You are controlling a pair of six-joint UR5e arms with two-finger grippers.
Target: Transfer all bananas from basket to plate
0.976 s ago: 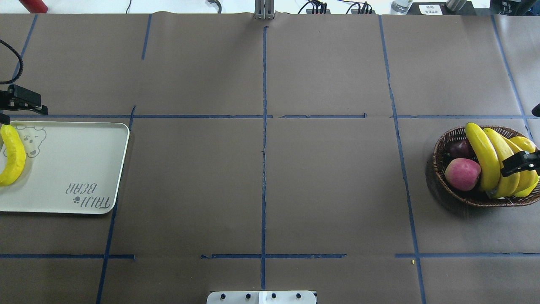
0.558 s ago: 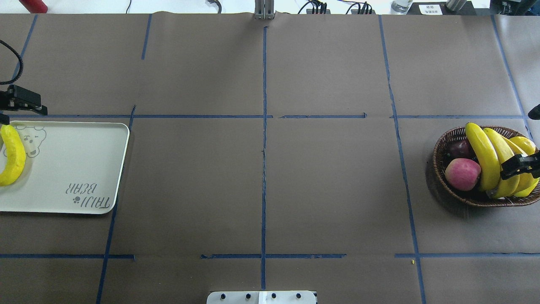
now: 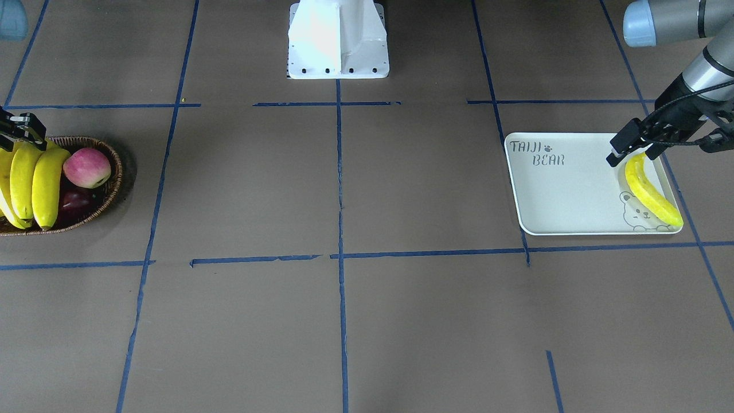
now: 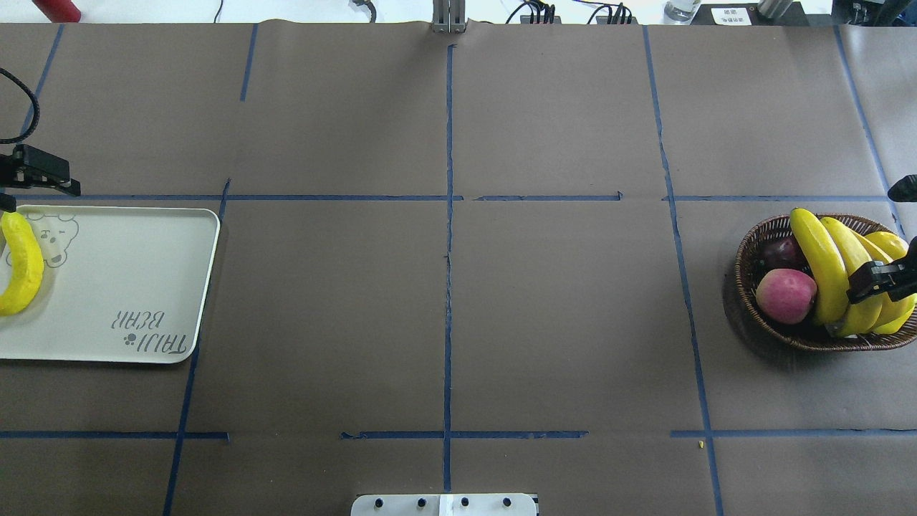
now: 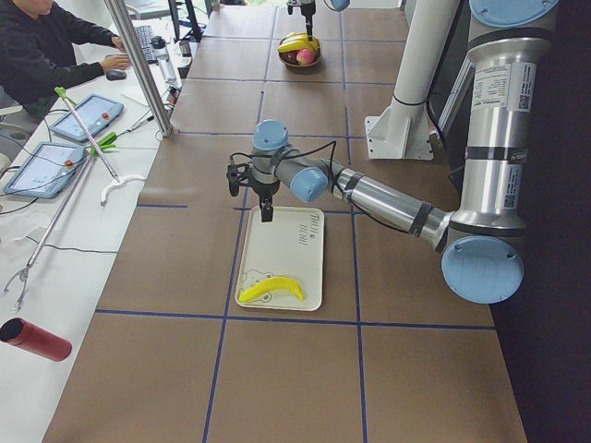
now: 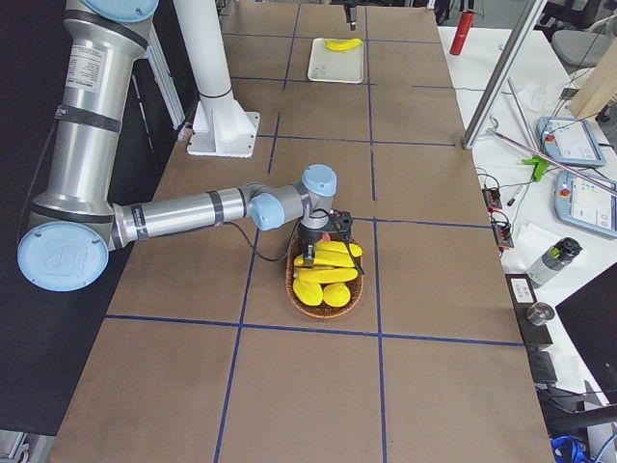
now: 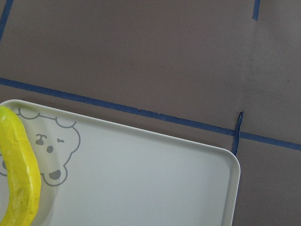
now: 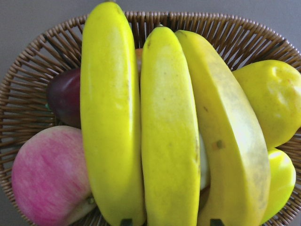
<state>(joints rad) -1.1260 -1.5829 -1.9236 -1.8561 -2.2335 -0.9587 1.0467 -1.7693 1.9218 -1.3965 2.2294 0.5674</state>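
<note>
- Far left of the bench (image 4: 444, 322), overhead view: the plate (image 4: 143, 287) lies flat, its "TAIJI BEAR" lettering at the corner nearest the robot and the bear-face drawing at the far left corner.
- One banana (image 4: 21, 265) lies on the plate along its outer left edge, beside the bear drawing and partly over it.
- The left hand (image 3: 631, 152) hangs by that banana. Its jaws stand apart and hold nothing. The left wrist view shows only the plate corner, the banana and bare bench, with no fingertips in frame.
- Middle of the bench: brown paper crossed by blue tape lines (image 4: 448, 215).
- Far right: the basket (image 4: 749, 287) sits on the bench, well apart from the plate.
- In its left part are a pink-red apple (image 4: 786, 295) and, behind it, a dark red fruit (image 4: 781, 252).
- Three bananas (image 4: 824, 265) lie side by side across the basket, touching one another. Rounded yellow fruit (image 8: 270, 99) sits just to their right; its kind cannot be told.
- The right hand (image 4: 880, 279) is low over the bananas, jaws apart. In the right wrist view two dark fingertips (image 8: 125, 221) show either side of the middle banana. Whether they touch it cannot be told.
</note>
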